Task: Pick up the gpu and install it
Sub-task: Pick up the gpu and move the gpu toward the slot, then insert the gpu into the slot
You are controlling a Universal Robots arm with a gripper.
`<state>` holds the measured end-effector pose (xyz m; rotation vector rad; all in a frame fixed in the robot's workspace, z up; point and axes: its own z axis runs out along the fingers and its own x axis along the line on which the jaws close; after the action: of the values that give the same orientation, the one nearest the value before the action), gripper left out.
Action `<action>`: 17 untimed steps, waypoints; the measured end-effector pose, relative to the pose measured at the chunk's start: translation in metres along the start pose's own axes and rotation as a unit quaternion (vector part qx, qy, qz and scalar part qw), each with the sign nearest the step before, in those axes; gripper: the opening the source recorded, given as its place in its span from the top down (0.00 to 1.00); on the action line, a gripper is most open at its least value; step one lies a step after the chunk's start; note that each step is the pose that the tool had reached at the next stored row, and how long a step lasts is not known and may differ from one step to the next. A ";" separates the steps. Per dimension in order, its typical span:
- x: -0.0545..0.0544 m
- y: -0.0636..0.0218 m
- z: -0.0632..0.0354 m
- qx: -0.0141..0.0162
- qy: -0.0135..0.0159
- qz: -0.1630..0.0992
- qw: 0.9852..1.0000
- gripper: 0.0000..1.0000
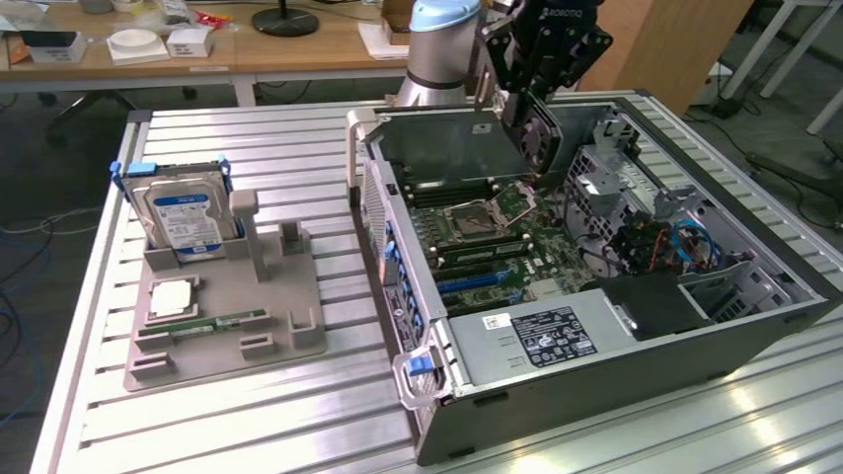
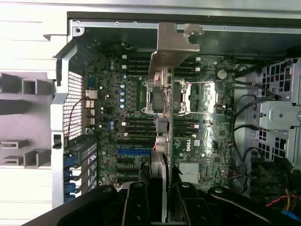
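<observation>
The gripper point(image 1: 532, 148) bore "ROBOTIQ" in white on its black body, at twelve o'clock of the computer case point(image 1: 593, 395). The circuit board point(image 2: 207, 136) read "DELL" near the processor socket point(image 2: 197, 99). The hard drive point(image 1: 178, 188), at nine o'clock of the case, carried a blue-white label point(image 1: 189, 222) with unreadable print.

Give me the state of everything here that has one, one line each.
tool, shut on the gpu.
gpu, held above the motherboard, not in a slot.
computer case, lying on its side, open.
hard drive, standing upright in the grey holder.
memory stick, standing on its long edge in the holder.
</observation>
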<state>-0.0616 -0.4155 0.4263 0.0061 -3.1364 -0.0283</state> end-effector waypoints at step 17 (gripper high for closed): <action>-0.020 -0.0001 0.0000 0.000 0.000 0.000 1.000 0.73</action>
<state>-0.0414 -0.4155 0.4262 0.0062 -3.1363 -0.0283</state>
